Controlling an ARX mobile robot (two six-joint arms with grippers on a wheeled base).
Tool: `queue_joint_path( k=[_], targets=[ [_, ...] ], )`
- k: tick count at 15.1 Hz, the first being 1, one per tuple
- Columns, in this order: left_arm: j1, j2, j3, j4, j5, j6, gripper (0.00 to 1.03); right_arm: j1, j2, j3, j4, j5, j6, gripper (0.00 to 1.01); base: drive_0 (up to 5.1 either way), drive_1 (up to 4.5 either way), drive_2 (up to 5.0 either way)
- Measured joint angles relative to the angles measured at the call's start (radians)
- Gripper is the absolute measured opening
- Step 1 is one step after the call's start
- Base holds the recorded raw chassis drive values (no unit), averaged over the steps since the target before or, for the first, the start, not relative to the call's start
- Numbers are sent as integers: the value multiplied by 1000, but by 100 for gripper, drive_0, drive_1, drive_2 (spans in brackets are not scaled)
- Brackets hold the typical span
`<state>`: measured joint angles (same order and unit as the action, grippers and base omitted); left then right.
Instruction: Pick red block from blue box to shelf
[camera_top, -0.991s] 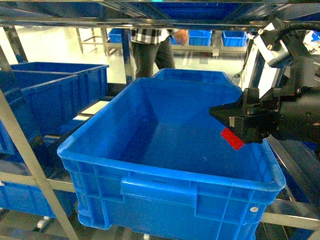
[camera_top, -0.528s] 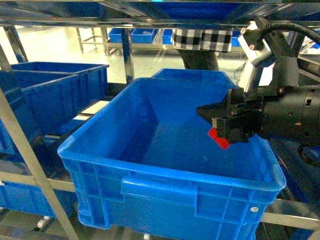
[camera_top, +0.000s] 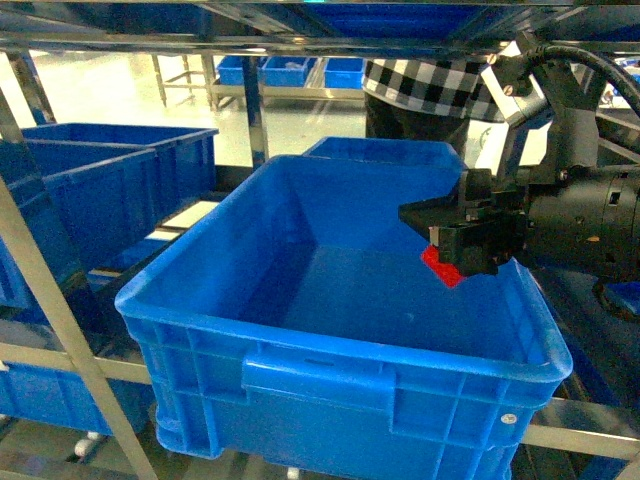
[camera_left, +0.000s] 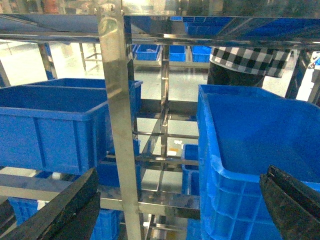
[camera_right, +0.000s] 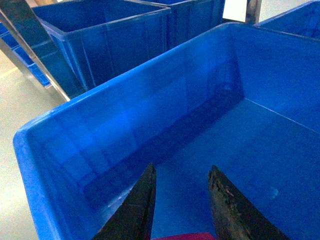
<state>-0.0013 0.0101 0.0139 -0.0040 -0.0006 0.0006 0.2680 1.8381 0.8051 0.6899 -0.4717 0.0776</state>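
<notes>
My right gripper (camera_top: 422, 214) hangs over the right side of the large blue box (camera_top: 330, 345), inside its rim line. It is shut on the red block (camera_top: 442, 268), which sticks out below the fingers. In the right wrist view the block (camera_right: 185, 236) shows only as a red sliver at the base of the gripper (camera_right: 182, 167), above the box floor (camera_right: 260, 150). The left gripper (camera_left: 181, 172) is open and holds nothing, in front of a steel post of the shelf (camera_left: 117, 100) and left of the box (camera_left: 210, 150). The shelf (camera_top: 50, 300) frames the box.
More blue crates (camera_top: 110, 190) sit on the shelf to the left, and another (camera_top: 385, 150) behind the box. A person in a checked shirt (camera_top: 430, 85) stands behind the shelf. A shelf rail (camera_top: 260, 42) runs overhead.
The right gripper has carried the red block a little to the left over the box. The person behind the shelf has walked to the right.
</notes>
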Motion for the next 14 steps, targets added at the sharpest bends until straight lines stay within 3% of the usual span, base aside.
queue_joint_path(
  k=[2,8,9,11,14],
  targets=[
    [0,0,0,0,0,0,98,0,15,0,9,22,-2,27,0,0,0],
    [0,0,0,0,0,0,98,0,22,-1,60,29,2,81,0,0,0],
    [0,0,0,0,0,0,98,0,23,-2,56,29,3,100,0,0,0],
    [0,0,0,0,0,0,98,-26,-140,-115,2,26,52,98,0,0,0],
    [0,0,0,0,0,0,98,-126,-389,-301,-48,2,130,98,0,0,0]
  ],
)
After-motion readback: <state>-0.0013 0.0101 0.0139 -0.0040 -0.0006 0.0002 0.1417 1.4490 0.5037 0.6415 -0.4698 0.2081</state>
